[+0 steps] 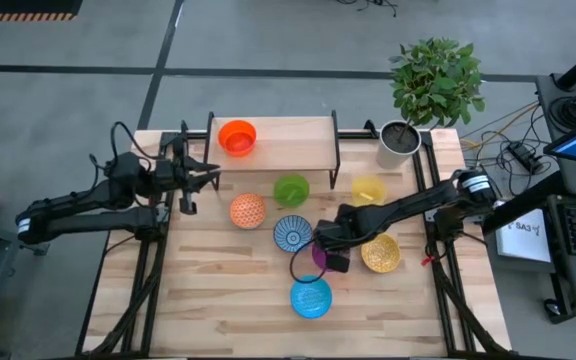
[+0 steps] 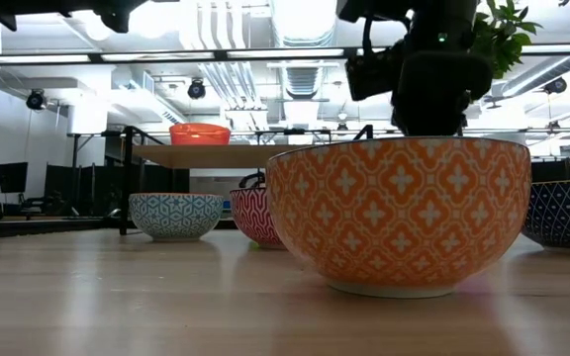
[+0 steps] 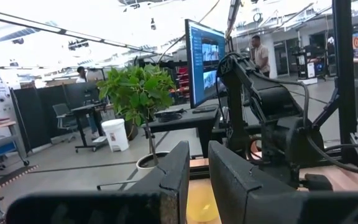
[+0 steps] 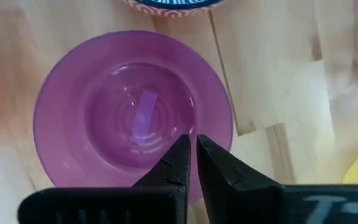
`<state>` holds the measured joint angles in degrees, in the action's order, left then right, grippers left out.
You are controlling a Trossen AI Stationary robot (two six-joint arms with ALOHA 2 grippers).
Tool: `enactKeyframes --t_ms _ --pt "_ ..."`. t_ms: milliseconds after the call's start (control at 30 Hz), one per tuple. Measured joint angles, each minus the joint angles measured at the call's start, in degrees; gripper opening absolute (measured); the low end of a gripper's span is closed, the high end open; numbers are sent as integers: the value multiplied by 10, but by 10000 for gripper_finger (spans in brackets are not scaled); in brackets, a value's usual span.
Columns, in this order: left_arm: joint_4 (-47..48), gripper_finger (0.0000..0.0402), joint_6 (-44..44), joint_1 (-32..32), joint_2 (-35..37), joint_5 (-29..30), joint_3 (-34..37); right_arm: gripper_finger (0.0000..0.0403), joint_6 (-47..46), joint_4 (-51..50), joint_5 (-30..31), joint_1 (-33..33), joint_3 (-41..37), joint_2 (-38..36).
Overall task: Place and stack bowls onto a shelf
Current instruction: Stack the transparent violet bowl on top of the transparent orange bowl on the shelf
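Observation:
The shelf (image 1: 273,150) stands at the table's far side, and a red-orange bowl (image 1: 236,137) (image 2: 199,133) rests on its top board. On the table sit green (image 1: 291,189), yellow (image 1: 368,190), orange (image 1: 248,211), blue-white (image 1: 292,234), gold (image 1: 380,253) and light blue (image 1: 311,297) bowls. My right gripper (image 4: 192,144) is shut and points down over the purple bowl (image 4: 104,118), near its rim; in the high view the arm hides most of that bowl. My left gripper (image 1: 206,176) is slightly open, beside the shelf's left end. My right gripper's fingertips (image 4: 182,149) stand over the purple bowl's inner wall (image 4: 166,124), close to the rim, coming from above. I cannot tell whether they touch it. The bowl sits upright on the table.
A grey pot with a green plant (image 1: 400,142) stands at the shelf's right end. In the low view an orange-and-white patterned bowl (image 2: 399,213) fills the foreground. Bare tabletop (image 1: 208,300) lies along the near left. Desks, monitors and people show in the room behind.

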<state>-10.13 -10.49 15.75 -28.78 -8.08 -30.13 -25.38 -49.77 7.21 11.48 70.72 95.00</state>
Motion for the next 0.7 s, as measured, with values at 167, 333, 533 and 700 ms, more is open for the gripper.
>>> enactKeyframes --t_ms 167,333,533,700 --pt "8 42 -13 0 0 0 0 18 42 22 3 -19 6 -1" --pt "8 42 -15 0 0 0 0 48 66 24 -5 -43 22 -3" --pt "9 42 -21 0 0 0 0 114 97 26 -16 -60 24 -2" --pt "10 42 -25 0 -1 0 0 151 138 32 -17 -59 23 5"
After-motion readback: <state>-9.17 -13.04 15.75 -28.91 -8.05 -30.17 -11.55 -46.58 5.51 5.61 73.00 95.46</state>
